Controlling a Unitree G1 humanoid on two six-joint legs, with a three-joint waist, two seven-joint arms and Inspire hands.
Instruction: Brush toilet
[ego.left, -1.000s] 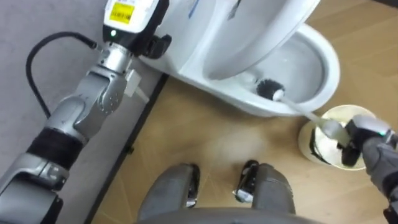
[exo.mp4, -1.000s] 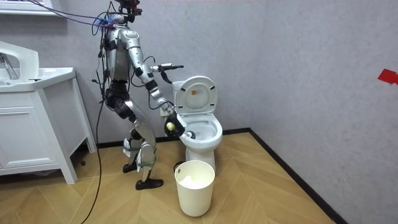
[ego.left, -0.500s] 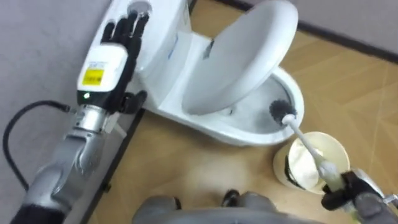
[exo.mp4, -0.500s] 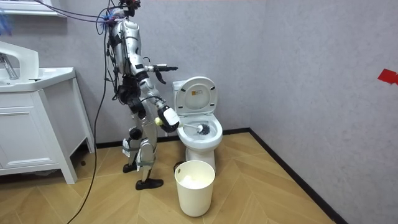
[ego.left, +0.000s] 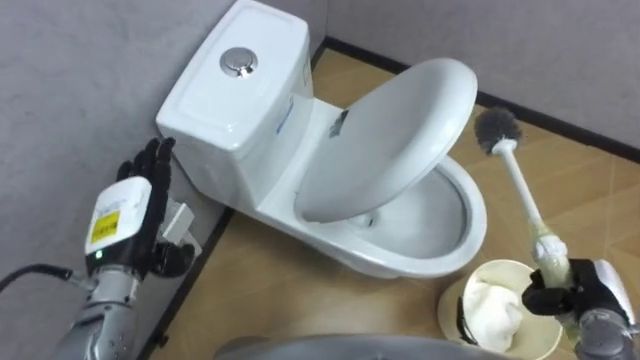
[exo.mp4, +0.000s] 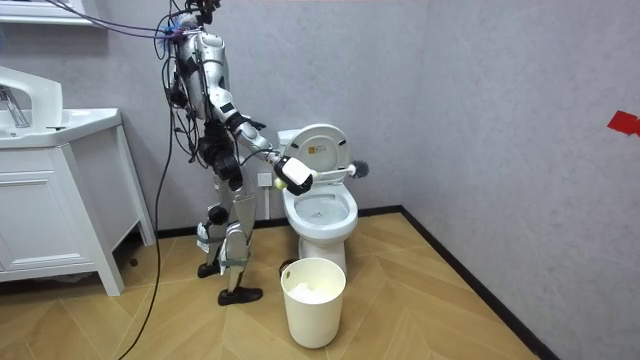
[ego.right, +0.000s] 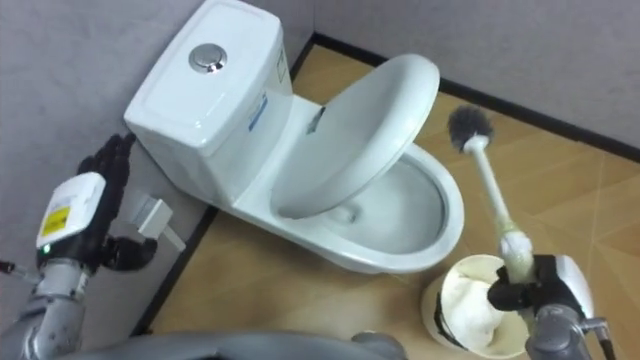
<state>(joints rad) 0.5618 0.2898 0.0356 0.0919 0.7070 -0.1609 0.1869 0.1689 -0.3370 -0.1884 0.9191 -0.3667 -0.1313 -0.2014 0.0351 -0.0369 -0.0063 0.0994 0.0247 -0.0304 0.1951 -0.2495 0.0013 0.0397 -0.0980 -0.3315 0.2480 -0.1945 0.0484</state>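
A: Where's the toilet brush (ego.left: 521, 190) rn?

B: We see it in the right hand (ego.left: 592, 296), low at the right of the head view. The fingers (ego.left: 545, 298) are clenched round the bottom end of the handle. The shaft slants up and away, w/ the bristle head at the top.

A: In the bowl?

B: No. We put the bristle head above the bowl (ego.left: 468, 215), just beside the right edge of the raised lid (ego.left: 390, 140). In the room view it sits at abt lid height, shaft roughly level. Whether it's over the rim or a bit past it, we can't quite tell.

A: Left hand?

B: The left hand (ego.left: 130, 212) is low left, next to the grey wall (ego.left: 60, 100), near the tank (ego.left: 235, 85) but apart from it. Its fingers are straight and released, holding nothing.

A: Anything else nearby?

B: A white bin (ego.left: 470, 275) w/ a white liner stands on the wood floor (ego.left: 300, 300) just in front of the bowl, under the right hand in the head view. The robot stands upright beside the toilet (exo.mp4: 325, 235), on the room view's left of it, w/ a white cabinet (exo.mp4: 50, 225) further left.
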